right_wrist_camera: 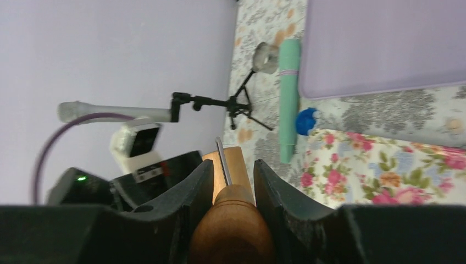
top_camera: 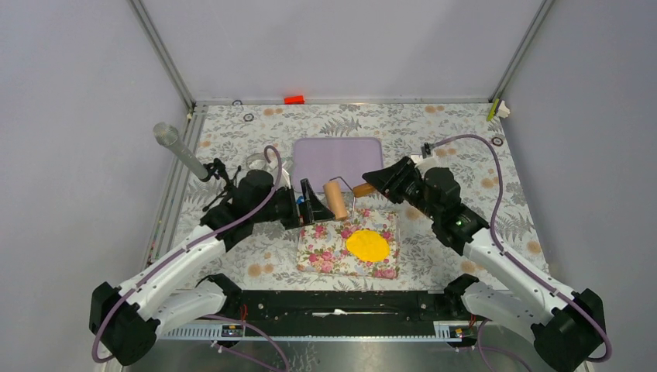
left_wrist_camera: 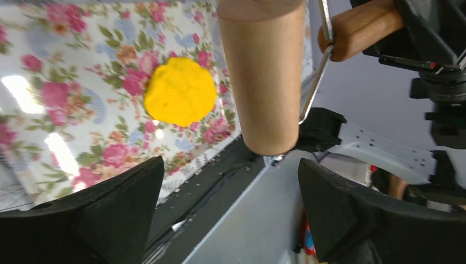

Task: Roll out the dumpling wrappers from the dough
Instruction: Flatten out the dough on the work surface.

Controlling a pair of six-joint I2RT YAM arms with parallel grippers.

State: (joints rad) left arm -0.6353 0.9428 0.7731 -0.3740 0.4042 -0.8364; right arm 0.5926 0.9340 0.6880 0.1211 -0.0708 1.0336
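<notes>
The dough [top_camera: 367, 246] is a flattened, roundish bright yellow sheet lying on a floral board [top_camera: 325, 252]; the left wrist view also shows the dough [left_wrist_camera: 180, 91]. No dumpling wrappers are in view. A wooden roller [top_camera: 335, 200] hangs just behind the board's far edge. My right gripper [top_camera: 381, 183] is shut on the roller's brown handle [right_wrist_camera: 233, 220]. My left gripper [top_camera: 310, 204] stands open beside the roller's barrel [left_wrist_camera: 266, 71], its fingers [left_wrist_camera: 126, 214] wide apart with nothing between them.
A purple mat [top_camera: 338, 159] lies behind the board. A green cylinder [right_wrist_camera: 289, 99] and a small blue object [right_wrist_camera: 305, 121] lie at the mat's left edge. A microphone on a tripod [top_camera: 182, 151] stands at the far left. A red block [top_camera: 294, 99] sits at the back wall.
</notes>
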